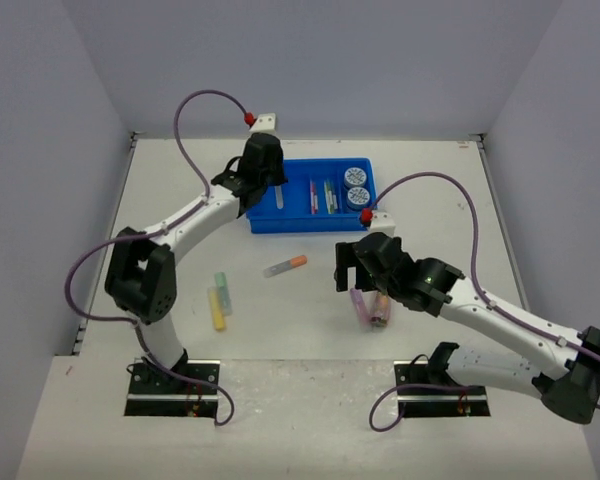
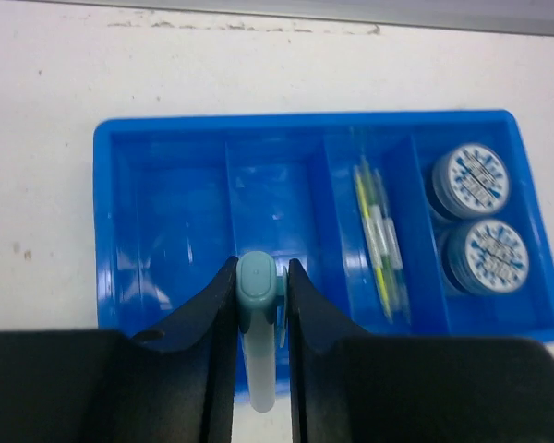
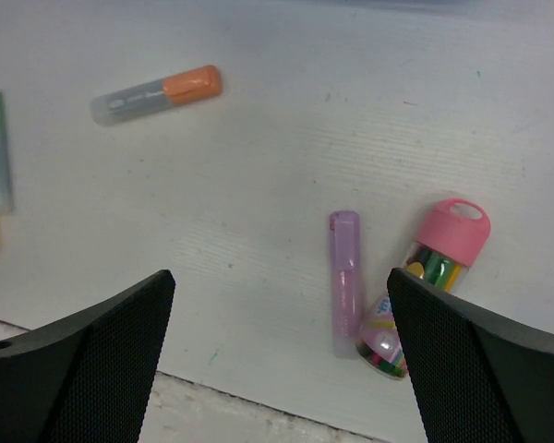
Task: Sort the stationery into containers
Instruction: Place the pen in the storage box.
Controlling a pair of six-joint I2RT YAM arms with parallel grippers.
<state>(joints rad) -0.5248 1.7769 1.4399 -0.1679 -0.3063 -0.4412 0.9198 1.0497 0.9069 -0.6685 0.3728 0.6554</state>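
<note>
Brightness: soft, even light is filling all three views; the pale bench (image 1: 310,340) is reading bright without washing out.
Shadows: only faint, diffuse ones are lying under the arms.
Glare: pale sheen is streaking the floor of the blue tray (image 2: 129,203).
Focus: the left tool (image 2: 258,268) and right tool (image 3: 279,281) are looming dark and soft at the near edge; the teal-capped marker (image 2: 257,291) is showing clearer.

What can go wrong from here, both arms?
1. The left jaws grip the blue marker by the tray's near wall; released there, it may straddle the wall or fall outside.
2. The purple marker seems to lie against the pink tube below the open right jaws; closing may catch both or roll the tube.
</note>
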